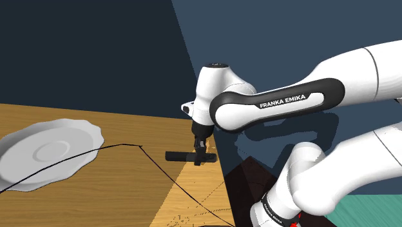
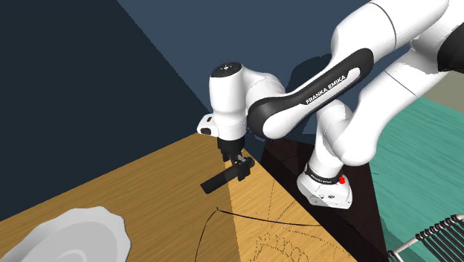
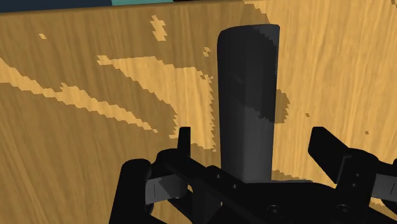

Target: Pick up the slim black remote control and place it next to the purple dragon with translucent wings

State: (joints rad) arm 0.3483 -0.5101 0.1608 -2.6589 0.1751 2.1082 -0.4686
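Wooden tabletop (image 1: 129,193) against dark blue walls (image 1: 270,39), white scalloped plate (image 1: 48,153) on it. Gripper (image 3: 251,137) low over black remote control (image 3: 247,95), fingers (image 3: 327,146) apart astride it, seemingly not touching.

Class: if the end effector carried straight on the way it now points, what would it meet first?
Most likely the wooden table top. The end effector points down, its open fingers either side of the black remote without touching it. How far above the wood the tips stand is unclear.

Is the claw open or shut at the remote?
Open: the fingers of the claw stand either side of the black remote, wooden table showing in both gaps.
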